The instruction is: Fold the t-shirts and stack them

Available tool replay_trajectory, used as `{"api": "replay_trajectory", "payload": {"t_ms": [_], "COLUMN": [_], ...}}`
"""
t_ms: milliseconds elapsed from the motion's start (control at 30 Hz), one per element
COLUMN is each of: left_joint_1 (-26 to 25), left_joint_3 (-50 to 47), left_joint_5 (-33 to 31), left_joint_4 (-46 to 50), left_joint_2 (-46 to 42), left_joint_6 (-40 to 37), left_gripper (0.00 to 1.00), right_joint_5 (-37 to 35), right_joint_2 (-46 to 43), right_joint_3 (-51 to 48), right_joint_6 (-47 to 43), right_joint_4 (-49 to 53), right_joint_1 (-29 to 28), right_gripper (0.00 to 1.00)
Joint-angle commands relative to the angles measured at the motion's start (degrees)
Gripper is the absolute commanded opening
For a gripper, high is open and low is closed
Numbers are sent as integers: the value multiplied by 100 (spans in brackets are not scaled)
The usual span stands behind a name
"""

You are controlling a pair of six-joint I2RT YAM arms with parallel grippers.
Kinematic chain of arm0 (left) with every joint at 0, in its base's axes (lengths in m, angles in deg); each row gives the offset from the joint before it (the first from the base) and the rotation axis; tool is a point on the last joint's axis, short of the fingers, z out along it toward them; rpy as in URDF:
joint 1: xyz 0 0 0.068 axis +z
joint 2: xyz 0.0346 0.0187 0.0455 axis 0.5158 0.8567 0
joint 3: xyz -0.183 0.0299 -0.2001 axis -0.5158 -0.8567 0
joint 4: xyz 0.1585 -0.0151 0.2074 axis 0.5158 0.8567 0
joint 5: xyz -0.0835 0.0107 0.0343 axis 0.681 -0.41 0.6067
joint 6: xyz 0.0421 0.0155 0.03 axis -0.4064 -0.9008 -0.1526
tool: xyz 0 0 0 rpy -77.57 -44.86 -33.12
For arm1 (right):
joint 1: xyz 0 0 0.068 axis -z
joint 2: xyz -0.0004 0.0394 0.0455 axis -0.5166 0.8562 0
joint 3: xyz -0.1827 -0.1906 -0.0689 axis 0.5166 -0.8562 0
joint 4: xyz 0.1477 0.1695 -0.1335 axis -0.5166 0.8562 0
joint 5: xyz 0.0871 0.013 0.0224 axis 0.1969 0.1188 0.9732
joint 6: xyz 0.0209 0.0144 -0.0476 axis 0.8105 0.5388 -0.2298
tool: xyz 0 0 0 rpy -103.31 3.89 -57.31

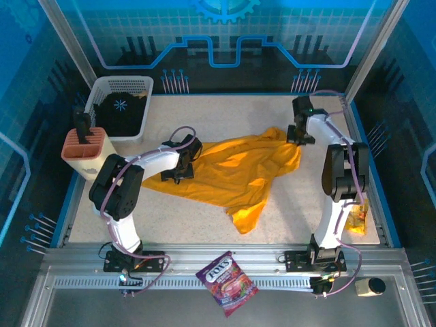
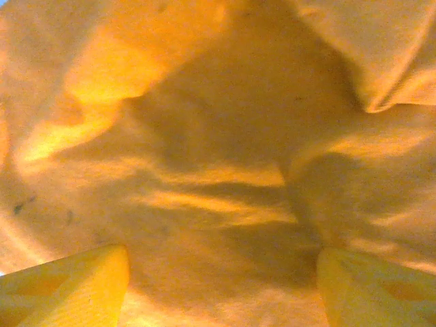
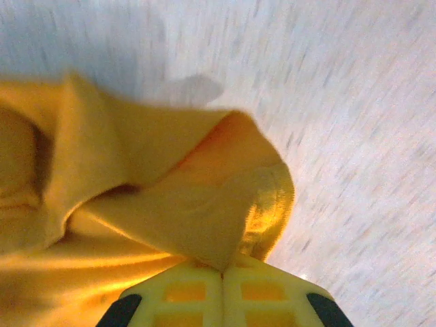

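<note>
Right gripper (image 3: 221,274) jaws are pinched together on an edge of the thin, limp yellow t-shirt (image 1: 231,174) crumpled on the tabletop (image 1: 289,221), left gripper (image 2: 221,289) jaws apart above it; light, floppy cloth likely handles best by corners or hems.

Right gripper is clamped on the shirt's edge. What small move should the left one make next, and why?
Probably lower the left gripper slightly and close it on the t-shirt. Its fingers stand open just above wrinkled fabric, holding nothing, while the right gripper is shut on an edge at the shirt's right end. Two grips seem needed to spread it flat.
</note>
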Motion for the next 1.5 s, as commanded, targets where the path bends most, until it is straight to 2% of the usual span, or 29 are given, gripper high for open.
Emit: {"api": "replay_trajectory", "payload": {"t_ms": [0,200,233,300,333,400,467,567,767,867,967,1033,1167,1333,1467], "left_joint_1": [-19,-19,-19,-19,-19,-19,-19,-26,-128,-229,-300,-300,-232,-107,-42], "left_joint_3": [-100,-178,-192,-220,-224,-244,-218,-101,615,1266,1883,2235,2937,3334,3458], "left_joint_5": [-152,-221,-239,-293,-312,-368,-402,-390,-279,-225,-218,-270,-511,-420,-201], "left_joint_4": [150,230,248,287,296,318,342,371,457,532,517,498,801,825,559], "left_joint_2": [-145,-303,-334,-421,-452,-512,-560,-604,-453,-79,333,598,1135,1579,1789], "left_joint_6": [107,113,114,106,99,91,73,20,-295,-538,-723,-797,-793,-767,-741], "left_gripper": [73,73,73,73,73,73,73,73,74,81,93,93,88,80,63], "right_joint_5": [-992,-1362,-1343,-1196,-1138,-876,-594,-165,780,1366,1633,1645,1727,1744,1766], "right_joint_2": [499,1340,1423,1516,1492,1224,779,-176,-2205,-2739,-2943,-3007,-3015,-2876,-2771], "right_joint_3": [880,2202,2352,2565,2559,2264,1692,419,-2474,-3327,-3739,-3907,-4088,-4272,-4281], "right_joint_6": [-970,-1237,-1207,-1090,-1017,-784,-501,30,1017,1242,1335,1387,1525,1587,1623], "right_joint_4": [260,233,281,473,530,541,420,142,-577,-792,-846,-877,-1013,-1115,-1167], "right_joint_1": [-19,-54,-64,-90,-107,-147,-180,-218,-249,-285,-432,-569,-760,-890,-985], "right_gripper": [0,0,9,36,44,55,57,55,40,40,40,38,33,24,19]}}
